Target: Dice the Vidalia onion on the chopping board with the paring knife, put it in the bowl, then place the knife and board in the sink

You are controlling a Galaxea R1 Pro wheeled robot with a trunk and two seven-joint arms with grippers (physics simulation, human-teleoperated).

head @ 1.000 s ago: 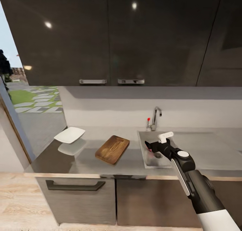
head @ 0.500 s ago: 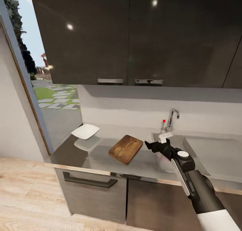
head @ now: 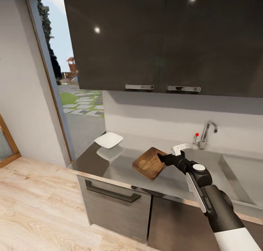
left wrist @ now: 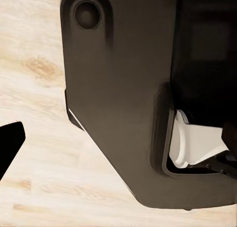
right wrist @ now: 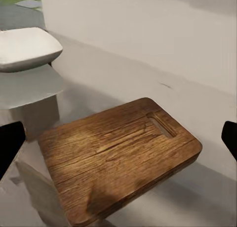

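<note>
**Right gripper over the chopping board's edge, camera swung left**

While my right arm reaches out over the countertop [head: 120,167], the chopping board [head: 150,162] lies flat on the glossy dark slab, its slot handle at the end nearer the wall. From the right wrist view the board [right wrist: 118,155] is bare, with nothing resting on it. I see the right gripper [head: 163,158] just over the board's right edge in the head view, and both its fingertips stand far apart at the edges of the wrist picture, so the jaws are spread wide with nothing between them.

The white bowl [head: 109,139] sits on the countertop to the left of the board, well apart from it, mirrored in the slab. Its inside looks empty as far as I can see, and the wrist view shows only its outer wall and rim [right wrist: 27,49].

Right of the board lies the sink [head: 239,178], its chrome tap [head: 205,133] with the red knob at the back wall. I cannot see what the basin holds from here.

My left gripper [left wrist: 7,145] shows one dark fingertip over the pale wood floor [left wrist: 39,187]. I cannot tell how its jaws stand.

Compared with half a second ago, the whole head picture has shifted: the camera has turned left, so the doorway [head: 69,87] takes up more of the frame. The board and bowl lie on the slab as before.
</note>
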